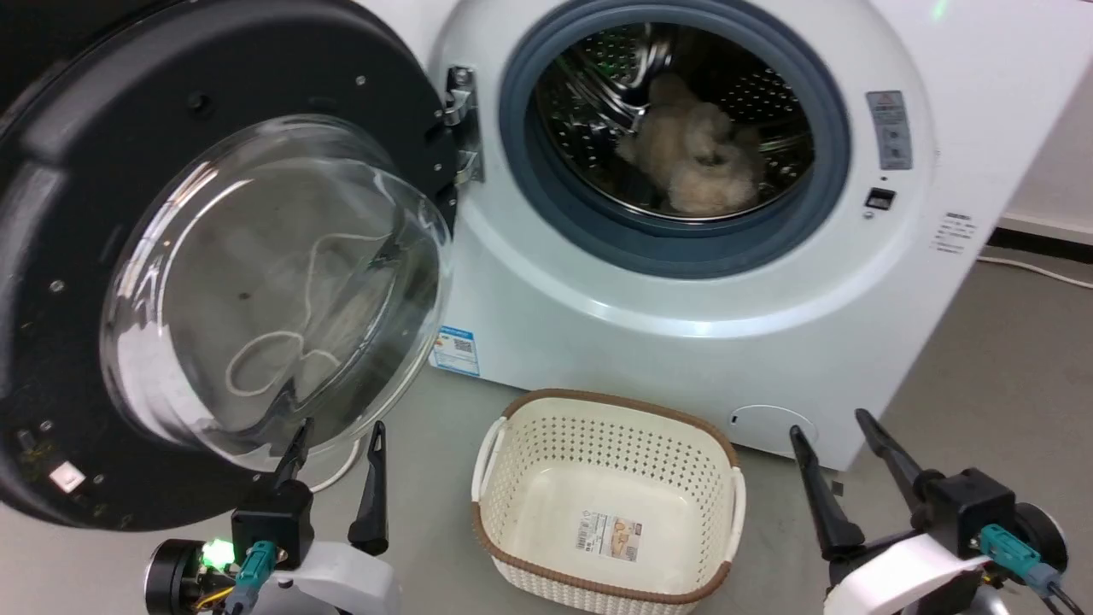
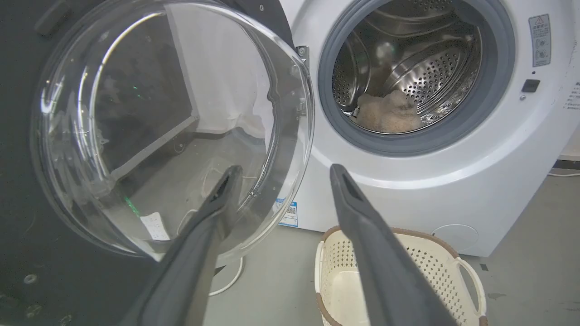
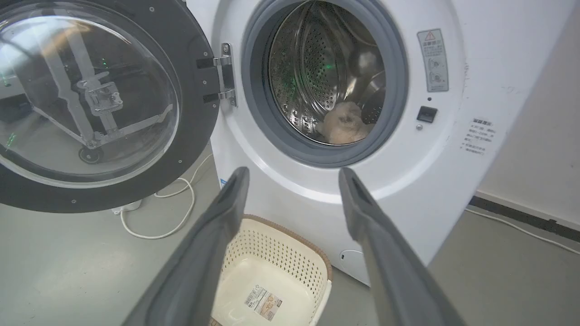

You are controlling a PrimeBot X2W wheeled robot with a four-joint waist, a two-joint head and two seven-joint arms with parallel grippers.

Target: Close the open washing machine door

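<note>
Washing machine door (image 1: 256, 282) open, one washing machine (image 1: 649, 342), one basket (image 1: 615, 401), left claw (image 1: 340, 424) spread empty, right claw (image 1: 827, 421) likewise.

Grey floor (image 1: 1008, 367) — standing items and loose leads.
White front-loading washing machine (image 1: 649, 342), set directly on the floor beside a pale wall; cream perforated laundry basket (image 1: 615, 400) with brown rim, upright, just in front of the washer's lower front; white cable (image 3: 156, 237) looped on the floor at the washer's hinge side — a second thin cable (image 3: 521, 229) along the wall base opposite.
</note>
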